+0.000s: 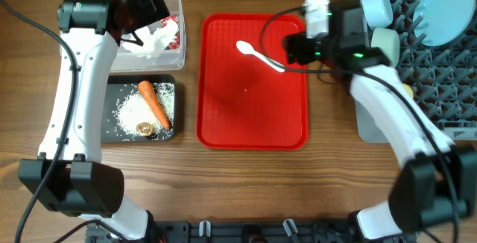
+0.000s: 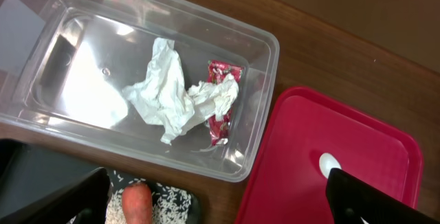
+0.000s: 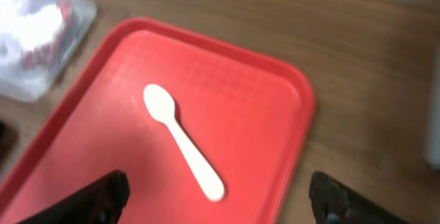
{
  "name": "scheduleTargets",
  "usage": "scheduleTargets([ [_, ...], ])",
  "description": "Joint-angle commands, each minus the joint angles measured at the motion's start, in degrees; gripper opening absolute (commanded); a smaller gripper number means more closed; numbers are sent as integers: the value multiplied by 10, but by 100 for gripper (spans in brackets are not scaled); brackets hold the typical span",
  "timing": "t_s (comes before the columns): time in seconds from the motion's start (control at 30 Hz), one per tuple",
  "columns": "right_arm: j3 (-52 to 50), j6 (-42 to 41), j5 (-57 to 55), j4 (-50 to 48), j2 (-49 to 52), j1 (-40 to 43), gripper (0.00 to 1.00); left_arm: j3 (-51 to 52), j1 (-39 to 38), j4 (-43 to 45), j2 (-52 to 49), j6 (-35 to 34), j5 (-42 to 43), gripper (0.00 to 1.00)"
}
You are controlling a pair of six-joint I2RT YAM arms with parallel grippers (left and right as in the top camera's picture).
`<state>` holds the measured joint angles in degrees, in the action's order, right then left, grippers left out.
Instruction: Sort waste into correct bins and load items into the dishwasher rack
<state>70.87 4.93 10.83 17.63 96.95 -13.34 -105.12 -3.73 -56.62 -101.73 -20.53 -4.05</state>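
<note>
1. One white plastic spoon point(image 3: 182, 141), slim, lies flat on the red tray point(image 3: 268, 107), just ahead of the right pincer point(image 3: 218, 186), which is spread wide and empty.
2. The left pincer point(image 2: 216, 193), wide and empty, hovers above one crumpled tissue point(image 2: 165, 90) and one red wrapper point(image 2: 221, 107).

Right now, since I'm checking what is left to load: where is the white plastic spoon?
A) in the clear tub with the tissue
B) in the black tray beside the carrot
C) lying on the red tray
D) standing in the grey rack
C: the white plastic spoon lies flat on the red tray, alone on it and not held by either gripper.
</note>
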Motion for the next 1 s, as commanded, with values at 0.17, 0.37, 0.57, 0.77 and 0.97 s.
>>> scheduleTargets([
  [0.17, 40, 89, 91, -95, 163, -11, 85, 1, 2, 2, -2, -9, -5, 100],
  [0.37, 49, 129, 104, -94, 211, -30, 84, 1, 2, 2, -2, -9, -5, 100],
  [0.57, 49, 131, 91, -99, 245, -46, 70, 1, 2, 2, -2, -9, -5, 100],
  [0.77, 49, 129, 55, -123, 292, -47, 64, 1, 2, 2, -2, -9, -5, 100],
  [0.97, 49, 128, 55, -125, 298, -47, 52, 1, 2, 2, -2, -9, -5, 100],
])
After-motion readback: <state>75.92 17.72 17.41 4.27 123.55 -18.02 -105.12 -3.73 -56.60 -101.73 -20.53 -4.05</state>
